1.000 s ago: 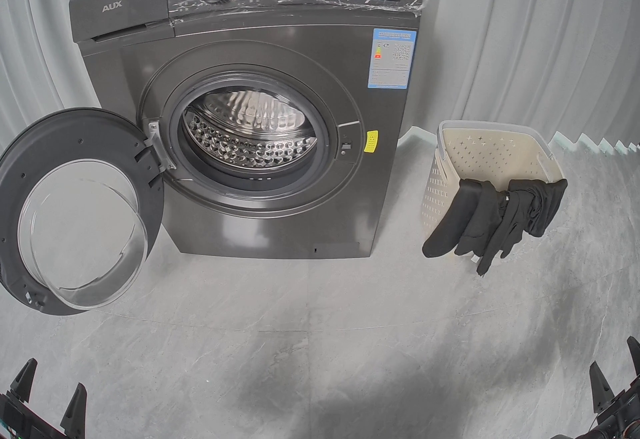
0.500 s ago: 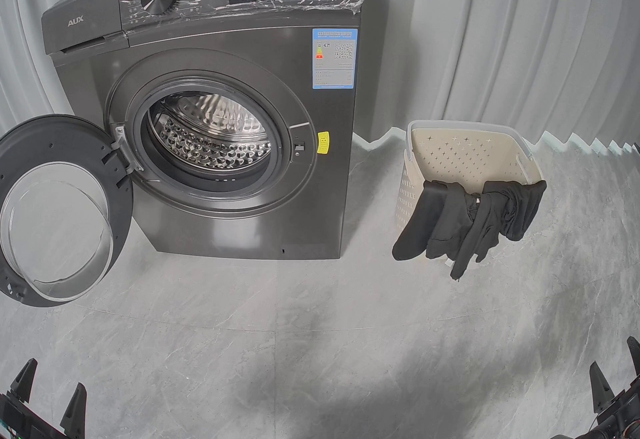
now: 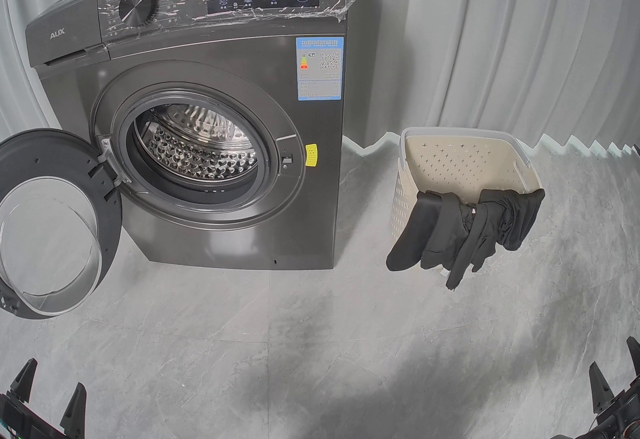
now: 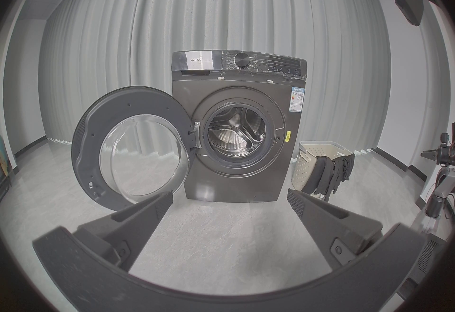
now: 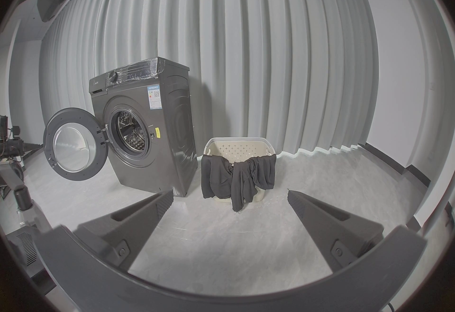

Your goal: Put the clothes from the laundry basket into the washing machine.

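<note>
Beside the washing machine (image 3: 200, 67), on its right on the grey floor (image 3: 333, 340): cream laundry basket (image 3: 467, 160), perforated, standing just clear of the machine's side. Draped over the basket's near rim: black clothes (image 3: 460, 227), hanging down the outer wall, ends close to the floor. Round door (image 3: 50, 150) swung wide to the machine's left, steel drum (image 3: 193, 147) exposed. Low at the head view's left corner: left gripper (image 3: 53, 377), jaws spread wide, holding nothing. Low at the right corner: right gripper (image 3: 613, 357), jaws likewise wide apart and empty. Both well apart from basket and machine, above bare floor. From the right wrist, framed between the two fingers (image 5: 142, 213): basket and clothes. From the left wrist: machine and door. Behind everything: pale pleated curtain (image 3: 500, 27).
</note>
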{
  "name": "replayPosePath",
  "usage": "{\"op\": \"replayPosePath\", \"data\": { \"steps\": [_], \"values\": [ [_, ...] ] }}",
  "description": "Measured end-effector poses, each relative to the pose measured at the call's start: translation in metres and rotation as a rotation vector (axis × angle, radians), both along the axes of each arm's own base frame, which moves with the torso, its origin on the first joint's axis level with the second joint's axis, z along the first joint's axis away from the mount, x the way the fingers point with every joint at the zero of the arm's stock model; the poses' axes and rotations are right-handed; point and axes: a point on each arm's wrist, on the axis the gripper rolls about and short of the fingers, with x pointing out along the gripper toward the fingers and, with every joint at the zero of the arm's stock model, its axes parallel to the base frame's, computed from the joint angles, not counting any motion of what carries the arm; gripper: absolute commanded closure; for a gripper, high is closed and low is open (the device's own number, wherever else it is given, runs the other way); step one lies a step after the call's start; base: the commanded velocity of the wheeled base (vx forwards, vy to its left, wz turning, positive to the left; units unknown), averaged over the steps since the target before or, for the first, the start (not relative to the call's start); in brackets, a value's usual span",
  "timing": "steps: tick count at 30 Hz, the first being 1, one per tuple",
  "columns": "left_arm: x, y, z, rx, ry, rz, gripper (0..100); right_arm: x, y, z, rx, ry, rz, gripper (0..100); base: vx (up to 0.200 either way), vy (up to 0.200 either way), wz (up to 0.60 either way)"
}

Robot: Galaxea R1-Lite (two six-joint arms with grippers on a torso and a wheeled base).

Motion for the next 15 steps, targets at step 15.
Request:
{"op": "replayPosePath", "data": {
  "steps": [15],
  "values": [
    [0.0, 0.0, 0.0, 0.0, 0.0, 0.001, 0, 0.0001, 0.0, -0.0001, 0.0, 0.002, 0.0, 0, 0.0, -0.107, 0.0]
  ]
}}
